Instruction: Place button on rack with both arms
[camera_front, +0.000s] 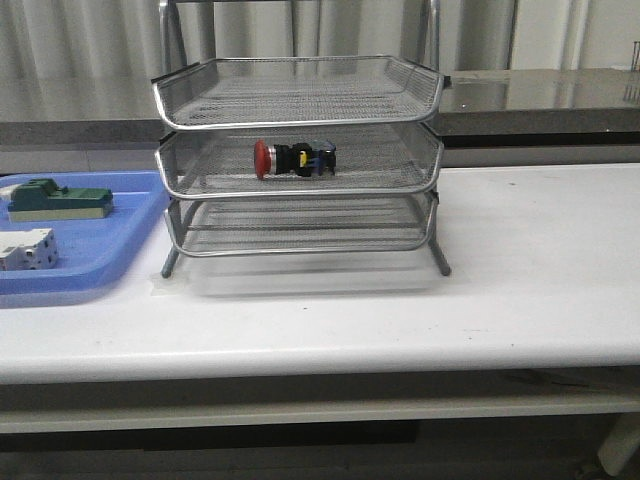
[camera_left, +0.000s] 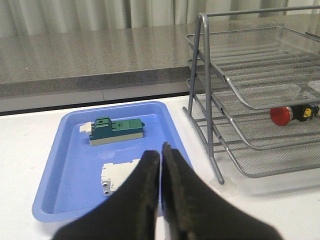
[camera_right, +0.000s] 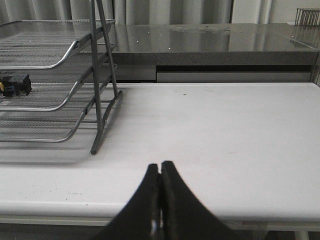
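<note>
The button (camera_front: 292, 158), with red head and black body, lies on its side on the middle tier of the silver wire rack (camera_front: 300, 110). It also shows in the left wrist view (camera_left: 292, 114), and its black end shows in the right wrist view (camera_right: 15, 85). My left gripper (camera_left: 161, 152) is shut and empty, above the near edge of the blue tray, apart from the rack (camera_left: 260, 100). My right gripper (camera_right: 160, 167) is shut and empty, over the table's front edge to the right of the rack (camera_right: 50, 90). Neither arm shows in the front view.
A flat blue tray (camera_front: 110, 255) at the left holds a green block (camera_front: 55, 197) and a white block (camera_front: 27, 249); both also show in the left wrist view, green block (camera_left: 116, 130), white block (camera_left: 117, 176). A grey counter (camera_front: 540, 95) runs behind the table.
</note>
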